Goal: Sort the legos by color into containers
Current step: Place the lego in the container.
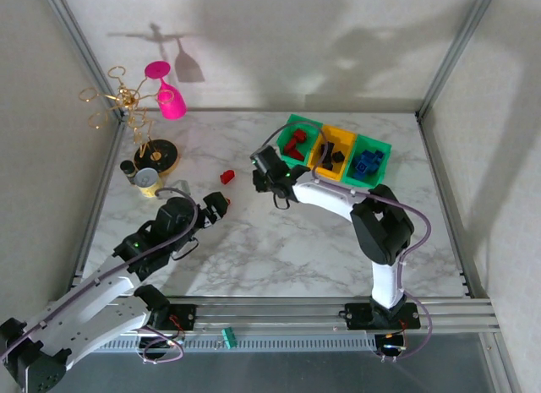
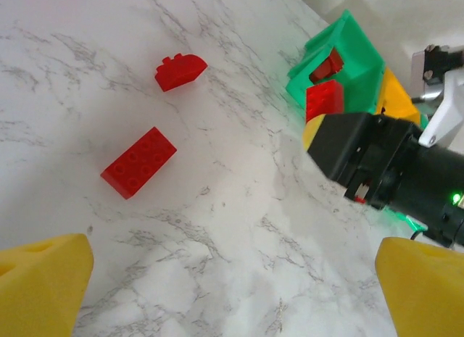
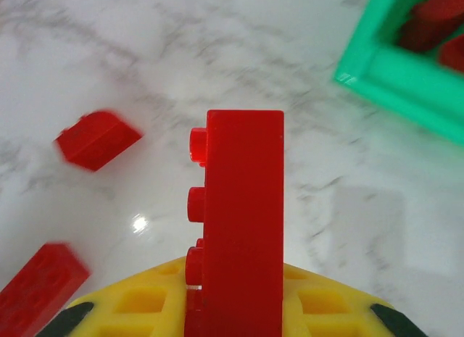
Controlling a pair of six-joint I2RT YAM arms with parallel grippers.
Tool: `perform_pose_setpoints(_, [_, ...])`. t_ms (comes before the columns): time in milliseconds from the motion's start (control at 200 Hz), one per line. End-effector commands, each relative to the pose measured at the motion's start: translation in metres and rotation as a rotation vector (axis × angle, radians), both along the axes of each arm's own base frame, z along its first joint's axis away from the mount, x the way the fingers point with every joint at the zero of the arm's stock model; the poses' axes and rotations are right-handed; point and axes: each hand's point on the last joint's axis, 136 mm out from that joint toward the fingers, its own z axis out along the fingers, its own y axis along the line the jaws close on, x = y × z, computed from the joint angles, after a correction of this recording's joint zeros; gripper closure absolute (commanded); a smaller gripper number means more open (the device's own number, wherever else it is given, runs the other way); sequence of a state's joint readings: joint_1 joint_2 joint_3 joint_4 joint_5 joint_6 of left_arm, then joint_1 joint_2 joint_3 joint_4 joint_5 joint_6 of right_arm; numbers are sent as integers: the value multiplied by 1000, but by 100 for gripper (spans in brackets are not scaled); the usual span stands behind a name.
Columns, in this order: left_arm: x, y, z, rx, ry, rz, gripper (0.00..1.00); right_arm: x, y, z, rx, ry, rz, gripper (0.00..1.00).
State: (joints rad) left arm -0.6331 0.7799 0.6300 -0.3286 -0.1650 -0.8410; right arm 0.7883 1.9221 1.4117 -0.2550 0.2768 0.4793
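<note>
My right gripper [image 1: 265,168] [image 3: 235,297] is shut on a red lego [image 3: 243,221] that stands upright between its yellow pads, above the table just left of the containers. On the marble lie two more red legos, a curved one [image 2: 180,70] [image 3: 96,138] [image 1: 226,177] and a rectangular one [image 2: 138,161] [image 3: 40,290]. My left gripper [image 1: 217,209] [image 2: 232,293] is open above bare marble near them, its yellow fingers [image 2: 43,286] wide apart. The left green bin [image 1: 297,127] [image 2: 341,61] [image 3: 395,72] holds red legos, the yellow bin [image 1: 338,141] black ones, the right green bin [image 1: 378,148] blue ones.
A gold rack [image 1: 127,97] with a pink glass [image 1: 169,97] on a black base [image 1: 157,153] stands at the back left, with a small round tin [image 1: 148,182] beside it. Metal frame posts and walls ring the table. A green piece [image 1: 228,336] lies on the front rail.
</note>
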Motion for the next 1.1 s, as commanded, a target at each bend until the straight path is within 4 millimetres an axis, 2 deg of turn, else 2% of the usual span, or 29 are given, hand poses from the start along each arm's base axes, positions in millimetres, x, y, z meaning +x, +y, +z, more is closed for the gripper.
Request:
perform_pose_setpoints(0, [11, -11, 27, -44, -68, -24, 0, 30, -26, 20, -33, -78, -61, 77])
perform_pose_setpoints(60, [16, -14, 27, -41, -71, -25, 0, 46, -37, 23, -42, -100, -92, 77])
perform_pose_setpoints(90, [18, -15, 26, -40, -71, -26, 0, 49, -35, 25, -43, -110, -91, 77])
perform_pose_setpoints(115, [19, -16, 26, -38, -69, -26, 0, 61, -48, 26, -46, -114, -118, 77])
perform_pose_setpoints(315, [31, -24, 26, -33, -77, -24, 0, 109, -65, 25, -75, -144, -166, 77])
perform_pose_setpoints(390, [36, -26, 26, -30, -75, -20, 0, 123, -67, 18, -90, -135, -174, 77])
perform_pose_setpoints(641, [45, -33, 23, -11, -66, -29, 0, 158, -94, -4, -122, -113, -250, 76])
perform_pose_setpoints(701, [47, -33, 23, -10, -67, -28, 1, 166, -98, -8, -126, -96, -254, 70])
perform_pose_setpoints(781, [48, -34, 24, -11, -65, -32, 0, 170, -99, -8, -125, -80, -244, 64])
perform_pose_setpoints(886, [47, -34, 25, -20, -66, -32, 0, 165, -95, 8, -75, -101, -227, 54])
perform_pose_setpoints(1096, [41, -30, 31, -32, -77, -27, 0, 141, -82, 40, -22, -129, -185, 50])
